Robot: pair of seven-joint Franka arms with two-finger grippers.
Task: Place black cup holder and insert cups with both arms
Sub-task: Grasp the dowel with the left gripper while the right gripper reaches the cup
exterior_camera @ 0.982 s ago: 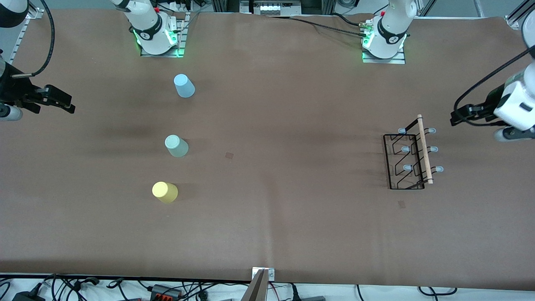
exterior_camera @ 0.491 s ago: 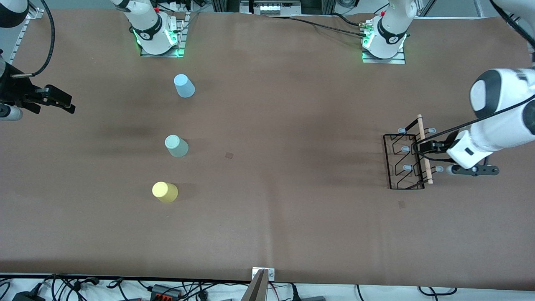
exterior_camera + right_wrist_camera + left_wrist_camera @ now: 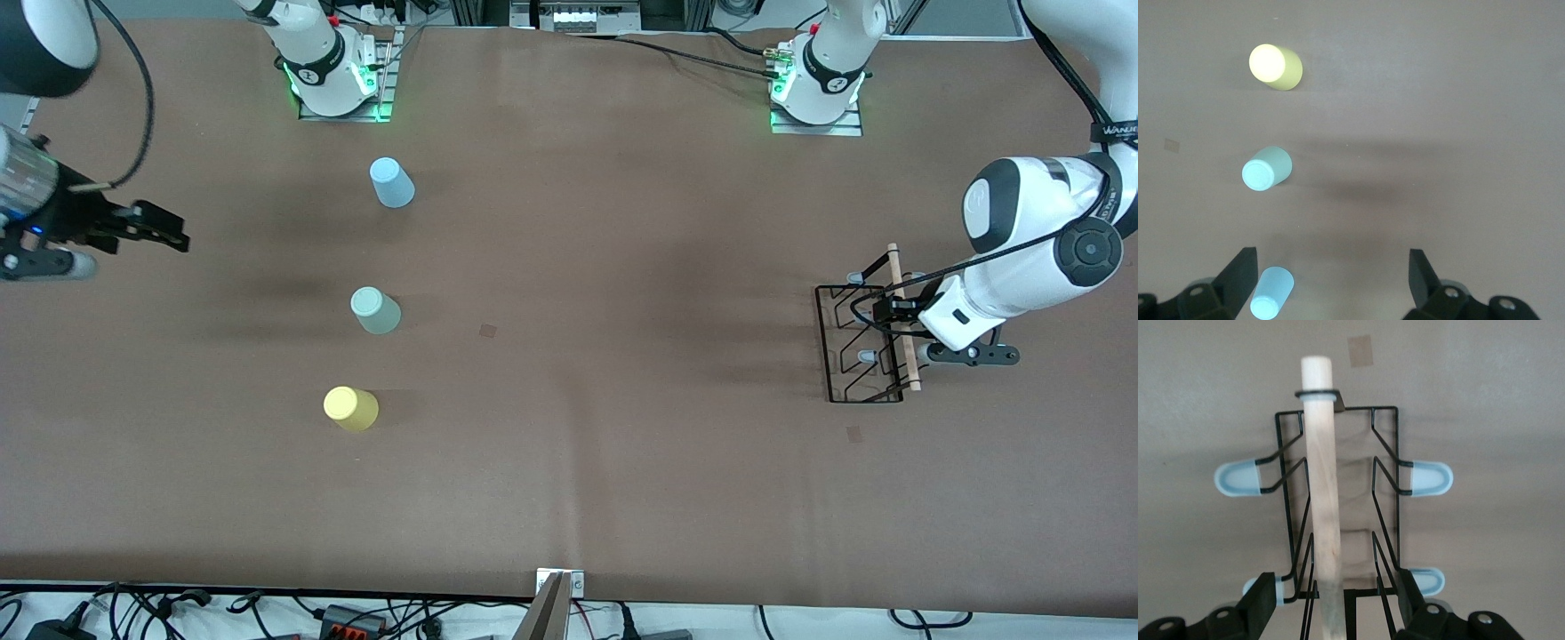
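The table [image 3: 569, 498] is covered in brown paper. The black cup holder [image 3: 858, 342] stands on it toward the left arm's end, its wooden rod handle [image 3: 1321, 487] on top. The left gripper [image 3: 889, 311] is over the holder, fingers [image 3: 1261, 603] spread wide to either side of the handle and not touching it (nothing is gripped). The right gripper [image 3: 169, 236] hangs over the right arm's end of the table, well apart from the holder, fingers [image 3: 1238, 273] wide open and holding nothing. The three cups stand upside down in a row, well apart from the holder: light blue cup [image 3: 391, 182] farthest from the front camera, mint green cup [image 3: 374, 310] between, yellow cup [image 3: 350, 408] nearest
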